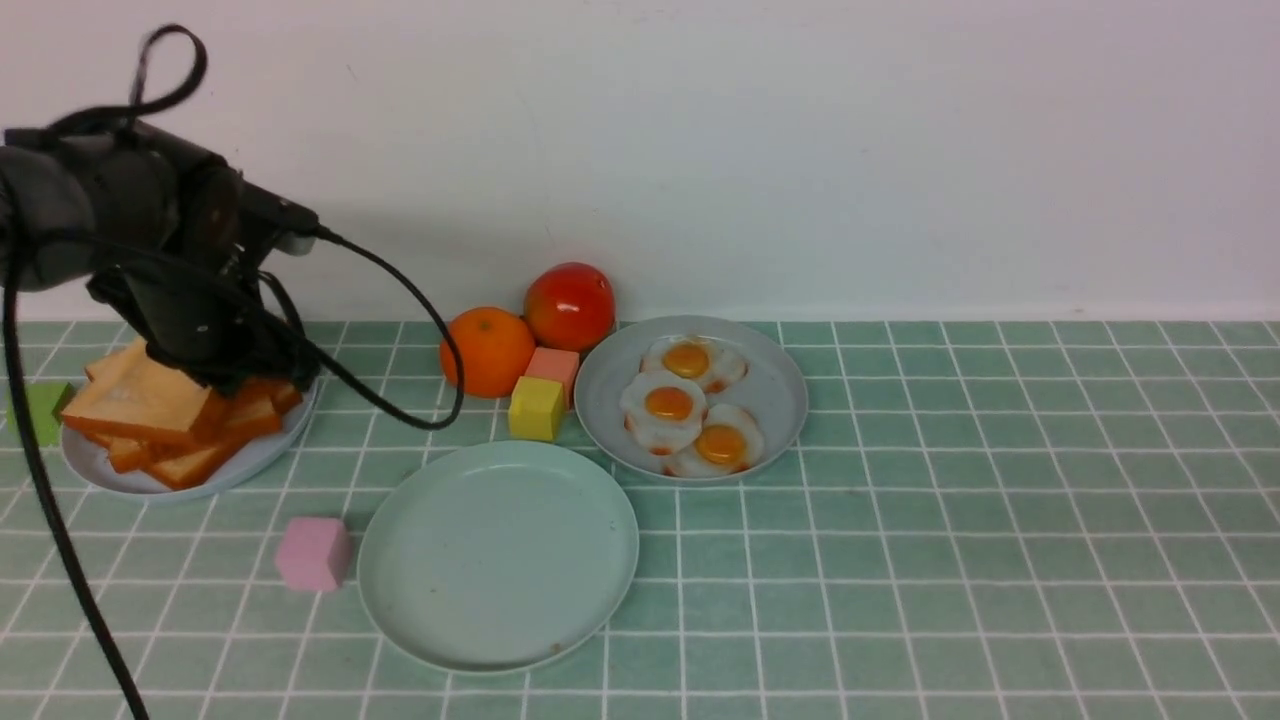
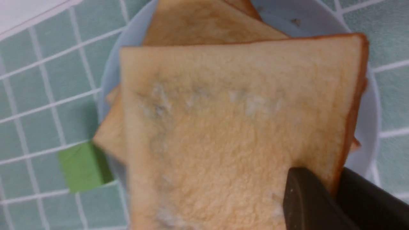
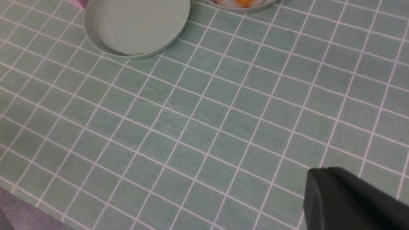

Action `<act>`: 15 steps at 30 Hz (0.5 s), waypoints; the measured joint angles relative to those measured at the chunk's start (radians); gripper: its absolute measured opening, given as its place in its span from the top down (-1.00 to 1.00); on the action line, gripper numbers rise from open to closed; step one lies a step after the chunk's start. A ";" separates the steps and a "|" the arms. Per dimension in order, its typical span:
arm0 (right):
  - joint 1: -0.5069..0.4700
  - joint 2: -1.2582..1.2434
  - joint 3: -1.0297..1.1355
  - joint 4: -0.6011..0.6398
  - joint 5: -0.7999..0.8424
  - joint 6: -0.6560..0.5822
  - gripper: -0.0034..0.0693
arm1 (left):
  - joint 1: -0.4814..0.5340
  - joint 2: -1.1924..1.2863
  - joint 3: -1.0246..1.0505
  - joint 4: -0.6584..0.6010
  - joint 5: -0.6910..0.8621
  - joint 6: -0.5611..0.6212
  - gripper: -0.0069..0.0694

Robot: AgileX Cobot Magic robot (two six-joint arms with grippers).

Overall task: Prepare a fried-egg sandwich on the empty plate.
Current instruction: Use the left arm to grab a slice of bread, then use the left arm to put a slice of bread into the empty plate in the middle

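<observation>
No sandwich is assembled yet. The empty plate (image 1: 500, 555) is seen well back from the table's front edge, left of centre, with nothing on it. Just behind it and to its right, three eggs (image 1: 690, 405) are laid on a grey-blue plate (image 1: 780, 385). A pink cube (image 1: 312, 553) is set just beside the empty plate's left rim, and a yellow cube (image 1: 535, 408) just behind it.

Well to the left, a loose stack (image 1: 185, 430) of toast is held on another grey-blue plate (image 1: 100, 470). The step in hand is judged to be the pick-up of the first bread. In the left wrist view the left gripper (image 2: 334, 188) is clamped on the top slice (image 2: 223, 121) at its crust edge, one finger above the face and one beyond the crust. The slice is tilted against the slices beneath, and it cannot be told whether it is lifted clear of them.

The right gripper (image 3: 351, 201) is closed on nothing, parked over bare table (image 3: 204, 127), well away from the plates.

Next, a clean lift is called for, so that the lower slices are not dragged along. The slice is then to be carried right and forward and laid flat at the empty plate's centre before an egg is fetched. As only an edge is pinched, sagging or slipping of the slice is to be guarded against.
</observation>
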 joint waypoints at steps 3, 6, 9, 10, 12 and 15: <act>0.000 0.000 0.000 0.000 0.000 0.000 0.85 | -0.011 -0.051 0.000 -0.021 0.014 -0.008 0.61; 0.000 0.000 0.000 0.001 0.001 0.000 0.85 | -0.080 -0.147 0.019 -0.114 0.087 -0.008 0.61; 0.000 0.000 0.000 0.009 0.001 0.000 0.85 | -0.197 -0.206 0.079 -0.170 0.125 -0.008 0.61; 0.000 0.000 0.000 0.010 0.001 0.000 0.85 | -0.207 -0.211 0.090 -0.172 0.127 -0.008 0.61; 0.000 0.000 0.000 0.028 0.001 0.000 0.85 | -0.352 -0.228 0.151 -0.180 0.132 -0.008 0.61; 0.000 0.000 0.000 0.046 0.001 0.000 0.85 | -0.497 -0.217 0.202 -0.150 0.131 -0.008 0.61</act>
